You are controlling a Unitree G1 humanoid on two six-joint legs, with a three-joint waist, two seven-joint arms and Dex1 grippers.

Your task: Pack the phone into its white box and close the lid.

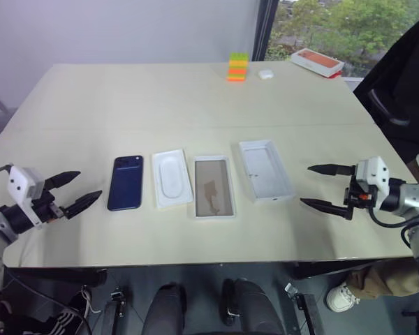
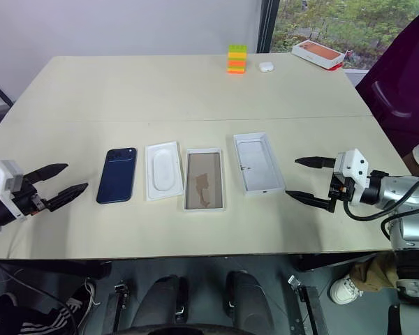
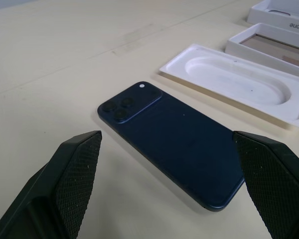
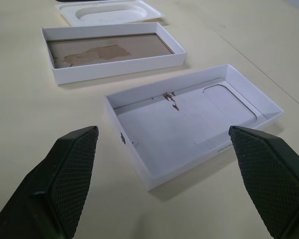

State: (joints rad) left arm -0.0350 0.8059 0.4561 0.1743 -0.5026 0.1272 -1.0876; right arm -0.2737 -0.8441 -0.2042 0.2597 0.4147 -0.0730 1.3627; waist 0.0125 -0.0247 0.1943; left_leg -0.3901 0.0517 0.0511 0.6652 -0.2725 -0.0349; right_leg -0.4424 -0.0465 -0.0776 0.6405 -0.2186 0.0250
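Note:
The dark navy phone [image 1: 126, 182] lies back-up on the cream table, camera cluster at its far end. To its right sit a thin white insert [image 1: 172, 178], then the white box [image 1: 213, 186] with a tan floor, then the lid [image 1: 265, 170] lying inside-up. My left gripper [image 1: 72, 191] hovers open just left of the phone, its fingers [image 3: 72, 172] spread either side of the phone [image 3: 177, 142] in the wrist view. At the right, my other gripper [image 1: 322, 186] is open too and faces the lid [image 4: 189, 119] from a short distance.
Far back on the table [image 1: 160, 98] stand a small stack of coloured blocks [image 1: 237, 67], a little white case [image 1: 266, 73] and an orange-topped box [image 1: 317, 61]. A person in light clothes [image 1: 405, 84] sits at the right edge.

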